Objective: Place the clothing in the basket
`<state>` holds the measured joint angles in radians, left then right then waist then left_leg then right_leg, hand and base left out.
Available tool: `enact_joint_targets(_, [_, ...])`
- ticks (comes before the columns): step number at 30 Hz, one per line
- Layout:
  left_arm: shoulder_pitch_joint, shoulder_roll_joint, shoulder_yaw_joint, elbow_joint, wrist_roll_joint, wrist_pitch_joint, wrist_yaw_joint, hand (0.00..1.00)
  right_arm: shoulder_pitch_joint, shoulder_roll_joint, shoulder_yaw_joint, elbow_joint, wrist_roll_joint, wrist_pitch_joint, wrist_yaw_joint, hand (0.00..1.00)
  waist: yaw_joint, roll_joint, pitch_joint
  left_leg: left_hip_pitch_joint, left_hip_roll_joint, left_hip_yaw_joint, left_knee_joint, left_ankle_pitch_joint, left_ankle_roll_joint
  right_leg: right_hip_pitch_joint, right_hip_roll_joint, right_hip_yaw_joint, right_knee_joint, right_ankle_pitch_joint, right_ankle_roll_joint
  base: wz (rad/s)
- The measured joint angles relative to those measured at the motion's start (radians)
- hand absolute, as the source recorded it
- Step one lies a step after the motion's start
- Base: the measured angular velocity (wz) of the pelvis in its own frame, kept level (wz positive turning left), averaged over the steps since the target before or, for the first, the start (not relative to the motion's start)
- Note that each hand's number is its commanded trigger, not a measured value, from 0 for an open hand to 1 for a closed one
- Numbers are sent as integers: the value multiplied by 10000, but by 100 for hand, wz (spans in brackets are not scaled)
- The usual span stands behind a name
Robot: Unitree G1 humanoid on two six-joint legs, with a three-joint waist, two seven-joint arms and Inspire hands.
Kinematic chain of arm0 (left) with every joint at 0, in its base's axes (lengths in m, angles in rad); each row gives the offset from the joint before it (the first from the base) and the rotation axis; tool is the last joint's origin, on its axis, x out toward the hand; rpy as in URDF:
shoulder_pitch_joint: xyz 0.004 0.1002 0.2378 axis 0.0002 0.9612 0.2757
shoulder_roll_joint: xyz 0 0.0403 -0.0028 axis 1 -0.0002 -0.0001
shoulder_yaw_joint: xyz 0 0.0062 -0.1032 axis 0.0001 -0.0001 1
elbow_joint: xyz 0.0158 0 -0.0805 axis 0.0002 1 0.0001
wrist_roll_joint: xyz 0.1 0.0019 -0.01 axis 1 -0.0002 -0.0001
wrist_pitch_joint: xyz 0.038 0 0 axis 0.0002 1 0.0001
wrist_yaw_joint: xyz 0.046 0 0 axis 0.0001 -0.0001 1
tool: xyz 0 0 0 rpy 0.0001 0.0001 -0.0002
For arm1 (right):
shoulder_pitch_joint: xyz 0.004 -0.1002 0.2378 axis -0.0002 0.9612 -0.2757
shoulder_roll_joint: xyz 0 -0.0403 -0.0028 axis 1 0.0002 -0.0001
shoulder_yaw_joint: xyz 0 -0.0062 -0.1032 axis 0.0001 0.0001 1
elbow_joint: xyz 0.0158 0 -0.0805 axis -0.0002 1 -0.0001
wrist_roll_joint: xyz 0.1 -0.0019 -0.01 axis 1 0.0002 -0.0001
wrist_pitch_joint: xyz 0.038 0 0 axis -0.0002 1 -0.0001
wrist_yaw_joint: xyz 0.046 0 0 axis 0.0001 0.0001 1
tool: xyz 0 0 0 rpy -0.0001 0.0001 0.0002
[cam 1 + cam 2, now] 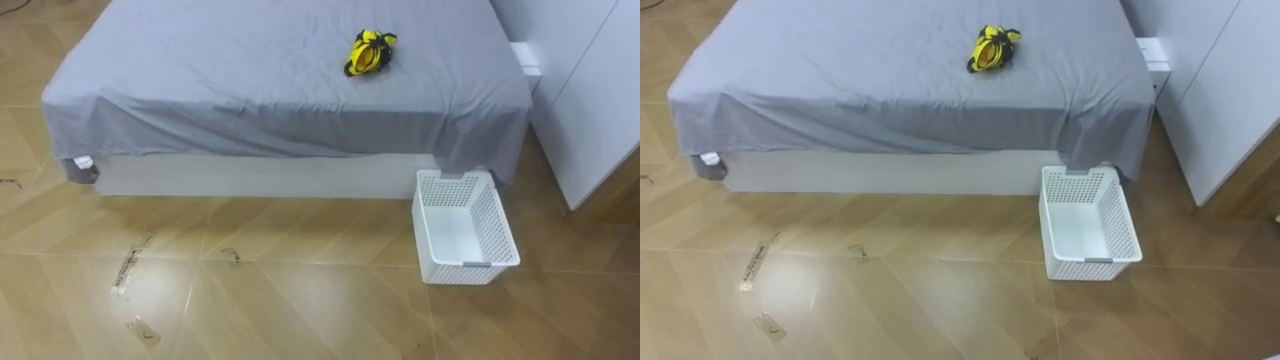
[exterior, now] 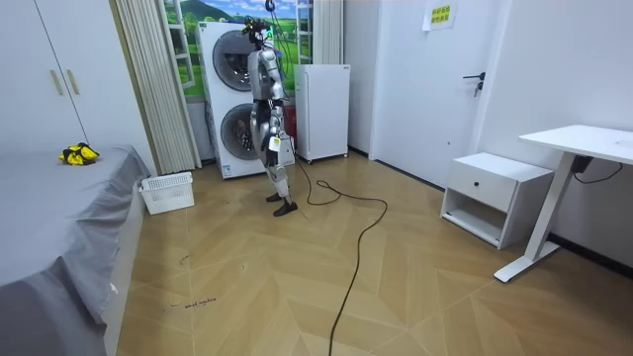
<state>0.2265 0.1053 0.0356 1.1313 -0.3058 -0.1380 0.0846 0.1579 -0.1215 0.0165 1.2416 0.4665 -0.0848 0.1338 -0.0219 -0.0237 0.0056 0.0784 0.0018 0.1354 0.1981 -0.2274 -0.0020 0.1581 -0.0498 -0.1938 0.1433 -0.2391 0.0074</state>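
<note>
Clothes (image 1: 370, 52) — a yellow-and-black bundle — lie on the grey bed (image 1: 250, 100) at one o'clock, the white basket (image 1: 465, 228) sits on the floor at four o'clock, and the robot stands by the stacked washers (image 2: 229, 99) — whether its hands (image 2: 282, 144) grasp anything cannot be told.

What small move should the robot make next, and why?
Probably a step toward the grey-sheeted bed. The yellow and black crumpled garment lies on it, the white perforated plastic basket on the floor beside it looks empty, and the room view shows the robot standing off by the stacked washing machines.
</note>
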Motion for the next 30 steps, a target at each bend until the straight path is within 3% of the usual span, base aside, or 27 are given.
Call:
enact_joint_targets(7, [0, 25, 16, 219, 23, 76, -560, 0, 12, -1, -60, -17, -82, -1, 15, 0, -12, 208, 6, -28, 18, -3, 65, -22, 26, -29, -1, -7, 70, -1, 2, 0])
enact_joint_targets(10, [-55, 16, 97, 193, -7, 110, -594, 0, -9, -11, -115, -18, -179, -1, -5, 0, -1, 253, -34, -162, 57, 14, 227, -56, 23, -133, 13, -10, 133, -27, 0, 0])
enact_joint_targets(12, [-39, -3, 208, 180, -192, 216, -570, 0, -5, -10, -108, -18, -179, 28, -33, 0, 36, 314, -32, -501, 244, 70, 890, -359, -22, -326, 107, 2, 362, -149, -66, -7])
enact_joint_targets(14, [48, 17, 448, 120, -209, 299, -529, 0, -27, 5, -98, -32, -302, 103, -55, 0, 70, 277, -13, -960, 489, 175, 2103, -717, -121, -610, 159, 61, 1108, -603, -172, -13])
enact_joint_targets(16, [54, 51, 616, 93, -436, 299, -510, 0, -85, -6, -87, 3, -303, 101, -88, 0, 177, 177, -27, -1394, 652, 250, 3157, -727, -125, -699, 175, 136, 1417, -781, -276, -11])
enact_joint_targets(18, [41, 62, 693, 58, -602, 254, -523, 0, -71, -49, -93, 18, -302, 98, -112, 0, 254, 215, -13, -2058, 969, 249, 4572, -668, -118, -663, 285, 245, 1505, -861, -417, -2])
enact_joint_targets(19, [64, 67, 786, 54, -867, 190, -534, 0, 1, -47, -92, 8, -158, 97, -119, 0, 271, 228, -4, -2780, 1156, 198, 5686, -524, 2, -512, 390, 369, 1534, -1004, -561, 24])
enact_joint_targets(21, [-38, 53, 758, 3, -1410, 126, -534, 0, 52, -96, -87, 20, 93, 160, -220, 0, 219, 191, -1, -3632, 816, 191, 5063, -585, 83, -469, 363, 497, 1579, -1211, -678, 32])
enact_joint_targets(22, [-60, 47, 610, -129, -1772, 65, -518, 0, 39, -129, -82, 19, 85, 227, -280, 0, 308, 161, -2, -4135, 469, 307, 3888, -393, -68, -558, 287, 626, 1647, -1372, -641, -4])
enact_joint_targets(23, [36, 50, 564, -132, -1906, -5, -479, 0, 5, -141, -72, 3, 64, 276, -286, 0, 458, 137, -6, -4523, 266, 378, 2602, 258, -64, -542, 161, 691, 1672, -1508, -610, -29])
enact_joint_targets(24, [127, 52, 574, -79, -1933, 0, -433, 0, -3, -139, -23, -10, 53, 319, -280, 0, 563, 105, -12, -4673, 218, 400, 2144, 680, -61, -502, 64, 725, 1664, -1561, -573, -59])
enact_joint_targets(26, [520, -4, 590, -18, -1931, 23, -249, 0, 29, -115, 68, -100, -261, 392, -273, 0, 654, -38, 10, -4979, 157, 540, 988, 2033, 65, -168, -220, 1078, 1538, -1861, -327, -47])
enact_joint_targets(27, [572, -28, 584, -15, -1925, 47, -260, 0, 52, -115, 54, -123, -343, 424, -286, 0, 635, -72, 3, -5109, 93, 551, 975, 2291, 180, -91, -320, 1136, 1468, -1919, -185, -12])
enact_joint_targets(28, [582, -48, 580, -14, -1923, 63, -325, 0, 44, -114, -18, -128, -410, 444, -305, 0, 600, -173, 13, -5335, -120, 602, 1209, 2600, 433, 8, -565, 1269, 1432, -2141, -56, 13])
enact_joint_targets(29, [600, -68, 567, -16, -1932, 59, -369, 0, 24, -127, -34, -165, -425, 437, -317, 0, 505, -317, -89, -5587, -369, 787, 1789, 2409, 944, 8, -822, 1396, 1384, -2302, 118, 15])
enact_joint_targets(30, [484, -67, 545, -22, -1937, 47, -378, 0, 46, -119, -48, -192, -425, 436, -319, 0, 474, -380, -51, -5676, -443, 909, 2180, 2045, 972, 43, -974, 1359, 1385, -2341, 190, 0])
